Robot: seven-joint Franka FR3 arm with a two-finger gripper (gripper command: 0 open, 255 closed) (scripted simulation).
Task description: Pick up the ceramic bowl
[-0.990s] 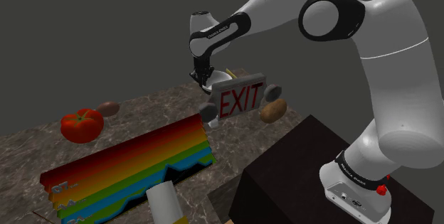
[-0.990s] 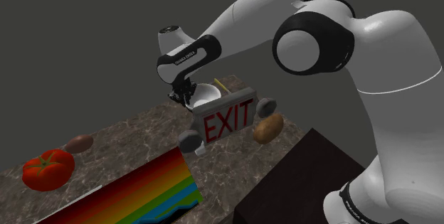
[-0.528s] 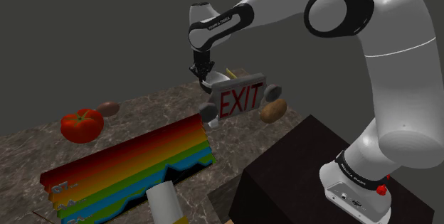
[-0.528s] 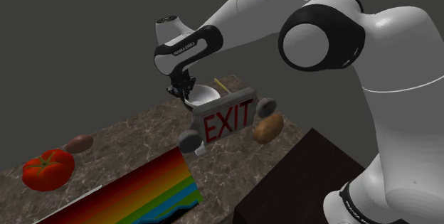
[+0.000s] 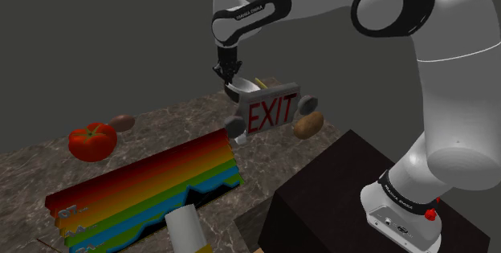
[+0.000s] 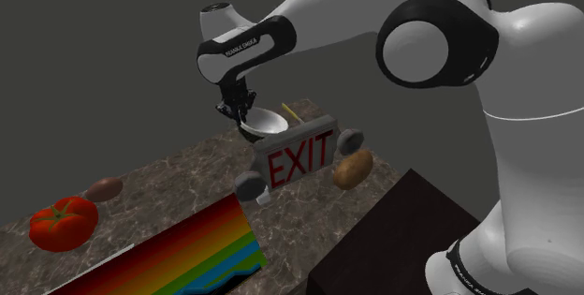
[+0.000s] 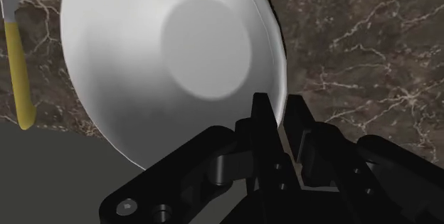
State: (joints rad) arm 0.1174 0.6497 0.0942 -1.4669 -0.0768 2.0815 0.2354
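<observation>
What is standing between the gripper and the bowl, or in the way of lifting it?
Nothing visible. The gripper already clasps the bowl by its rim. The EXIT sign stands just beside and below the bowl, not over it, so the way up looks free.

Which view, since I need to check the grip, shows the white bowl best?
The wrist view: the white bowl appears close up, its rim clasped by the gripper. The shoulder and second exterior views show it small, hanging from the gripper near the EXIT sign.
</observation>
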